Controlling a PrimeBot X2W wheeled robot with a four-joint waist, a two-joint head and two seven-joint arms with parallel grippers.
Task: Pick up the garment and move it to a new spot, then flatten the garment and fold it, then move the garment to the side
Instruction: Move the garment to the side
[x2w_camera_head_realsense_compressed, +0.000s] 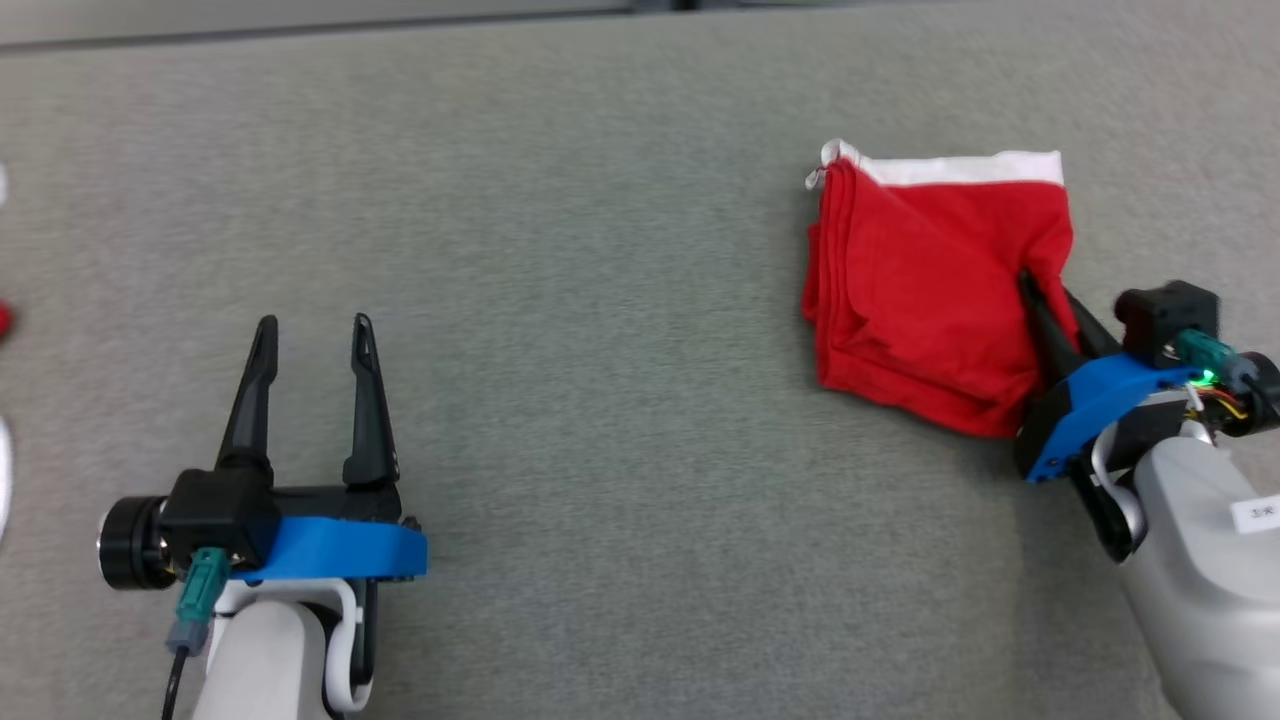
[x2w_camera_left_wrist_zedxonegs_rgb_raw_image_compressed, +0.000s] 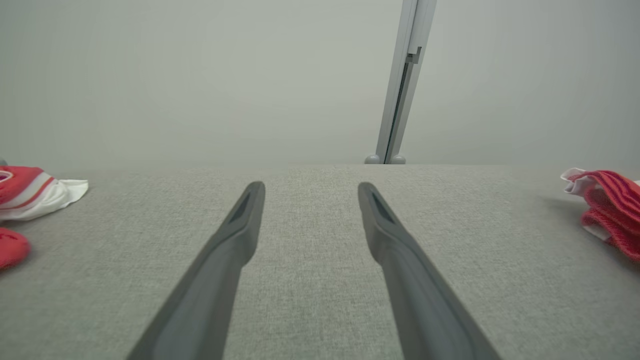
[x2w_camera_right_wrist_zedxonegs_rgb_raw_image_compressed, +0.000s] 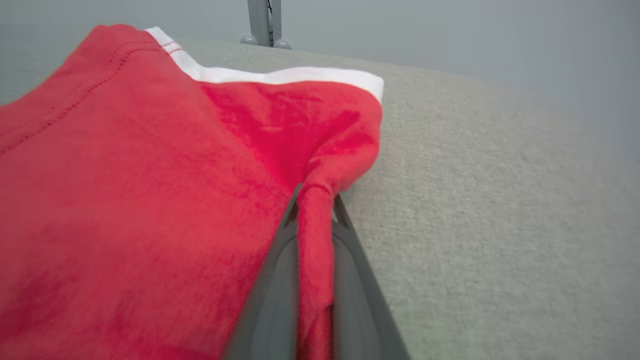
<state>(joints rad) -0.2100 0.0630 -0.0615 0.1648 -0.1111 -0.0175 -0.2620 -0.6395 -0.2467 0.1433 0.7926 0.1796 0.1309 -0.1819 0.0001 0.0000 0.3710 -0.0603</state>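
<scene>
Lying near the right edge of the grey surface (x2w_camera_head_realsense_compressed: 620, 300), the garment (x2w_camera_head_realsense_compressed: 920, 290) was seen as a rough folded square of red cloth, several layers thick, with a white band along its far side. A ridge of the red cloth at its near right corner was pinched between the closed fingers of the right gripper (x2w_camera_right_wrist_zedxonegs_rgb_raw_image_compressed: 316, 195), and the fabric was gathered into a narrow pleat there. The left gripper (x2w_camera_head_realsense_compressed: 315, 322) was held with its fingers wide apart and nothing between them, over bare surface toward the near left corner, well apart from the garment.

The garment was judged light, soft and limp. It could be expected to sag and to slip out of its folds if lifted by one corner alone. A hold on the top layer only was thought likely to peel the stack open, so all layers along an edge were judged the better place to be taken.

One garment was counted in the work area, and two grippers. At the left edge, a red-and-white cloth (x2w_camera_left_wrist_zedxonegs_rgb_raw_image_compressed: 35, 192) and a small red piece (x2w_camera_left_wrist_zedxonegs_rgb_raw_image_compressed: 10, 247) were counted. Whether they were one item could not be told.
</scene>
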